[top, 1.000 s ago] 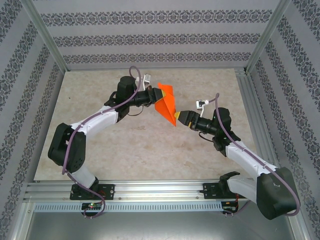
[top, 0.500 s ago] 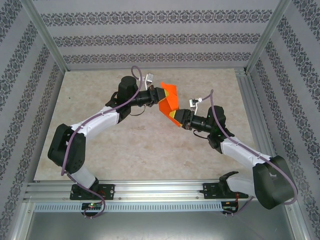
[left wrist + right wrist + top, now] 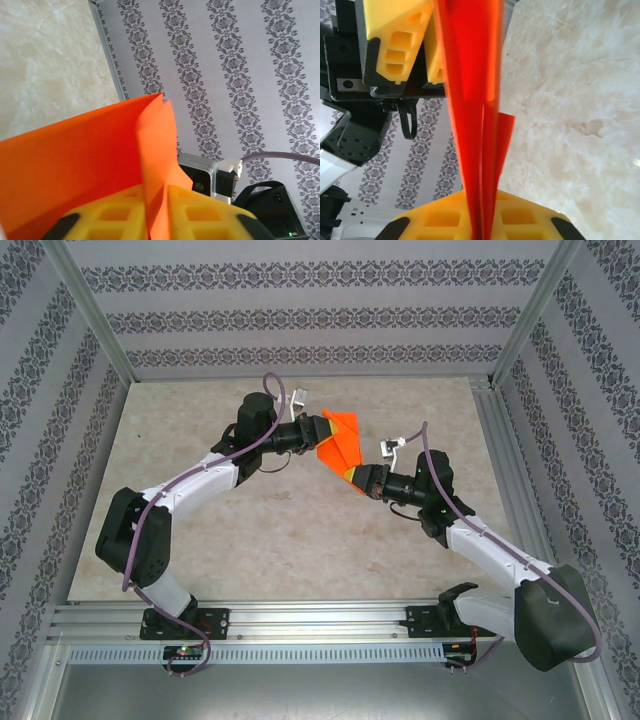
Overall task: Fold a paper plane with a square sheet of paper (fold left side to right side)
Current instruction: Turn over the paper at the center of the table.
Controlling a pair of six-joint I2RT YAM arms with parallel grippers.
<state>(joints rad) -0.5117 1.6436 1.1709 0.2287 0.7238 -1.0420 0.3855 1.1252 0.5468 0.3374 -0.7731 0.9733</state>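
Over table [image 3: 300,550], paper [image 3: 342,440] in right gripper [image 3: 353,477].

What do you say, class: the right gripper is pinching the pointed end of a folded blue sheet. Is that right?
No: the sheet is bright orange, not blue, as the top external view shows. The right gripper does pinch its folded pointed end.

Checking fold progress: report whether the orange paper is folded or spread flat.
Folded. The orange paper is a creased wedge; the right wrist view shows stacked layers running into the right gripper.
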